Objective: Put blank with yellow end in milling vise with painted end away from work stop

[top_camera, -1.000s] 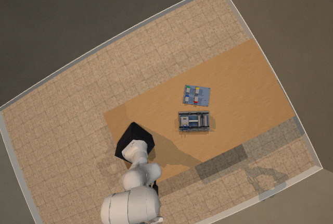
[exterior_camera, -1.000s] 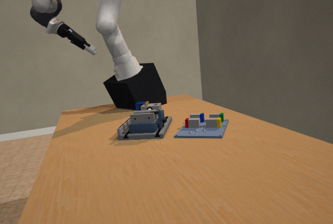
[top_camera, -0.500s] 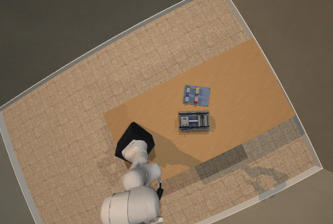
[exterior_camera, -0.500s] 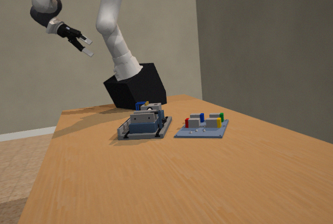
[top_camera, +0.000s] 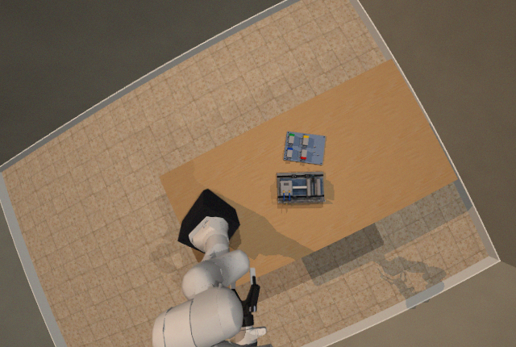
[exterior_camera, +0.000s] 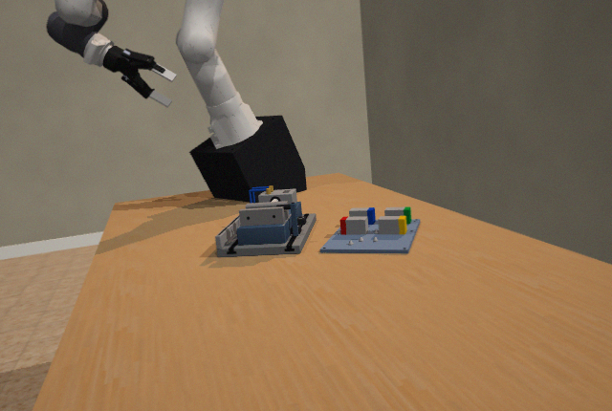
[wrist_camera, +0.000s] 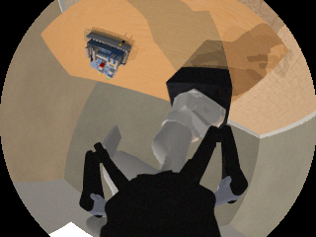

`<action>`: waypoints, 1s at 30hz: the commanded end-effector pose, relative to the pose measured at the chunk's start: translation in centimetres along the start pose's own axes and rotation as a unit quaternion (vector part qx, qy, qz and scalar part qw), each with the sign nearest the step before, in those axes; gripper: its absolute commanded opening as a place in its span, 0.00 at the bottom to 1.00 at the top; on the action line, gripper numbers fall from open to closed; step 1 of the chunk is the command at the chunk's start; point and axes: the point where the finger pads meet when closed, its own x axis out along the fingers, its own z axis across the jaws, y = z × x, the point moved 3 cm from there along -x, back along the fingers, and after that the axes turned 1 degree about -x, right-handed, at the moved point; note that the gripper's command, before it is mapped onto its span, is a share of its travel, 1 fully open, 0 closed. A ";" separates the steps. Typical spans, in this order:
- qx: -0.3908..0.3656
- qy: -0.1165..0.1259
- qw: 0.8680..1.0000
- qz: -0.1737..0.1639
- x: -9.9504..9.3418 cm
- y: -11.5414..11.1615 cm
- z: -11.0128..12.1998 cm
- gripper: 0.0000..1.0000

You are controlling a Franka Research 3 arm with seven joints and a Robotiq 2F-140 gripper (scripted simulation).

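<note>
My gripper (top_camera: 243, 278) (exterior_camera: 168, 89) (wrist_camera: 154, 124) is open and empty, high up beside the arm's base and far from the blanks. The blank with the yellow end (top_camera: 305, 141) (exterior_camera: 389, 225) lies on the infeed plate (top_camera: 318, 143) (exterior_camera: 381, 246), its painted end away from the vise. The milling vise (top_camera: 300, 199) (exterior_camera: 259, 250) stands beside the plate. Its fixed jaw (top_camera: 318, 187) (exterior_camera: 261, 216) is at the end opposite the hose block (top_camera: 285, 186) (exterior_camera: 285, 195). No blank shows between the jaws. The work stop and low bars are too small to make out.
The red-ended blank (top_camera: 303, 152) (exterior_camera: 357, 226), blue-ended blank (top_camera: 289, 153) (exterior_camera: 360, 213) and green-ended blank (top_camera: 291, 140) (exterior_camera: 394, 211) also lie on the plate. Small pegs stand on its other side. Blue hoses (top_camera: 286, 196) rise at the vise. The black base (top_camera: 195, 218) (exterior_camera: 222, 177) stands at the table's end.
</note>
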 end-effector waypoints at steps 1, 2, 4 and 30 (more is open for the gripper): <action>-0.008 0.003 1.000 -0.001 0.1 0.1 -0.3 1.00; -0.008 0.003 1.000 -0.001 0.1 0.1 -0.3 1.00; -0.008 0.003 1.000 -0.001 0.1 0.1 -0.3 1.00; -0.163 -0.056 0.978 -0.120 3.9 1.0 -5.7 1.00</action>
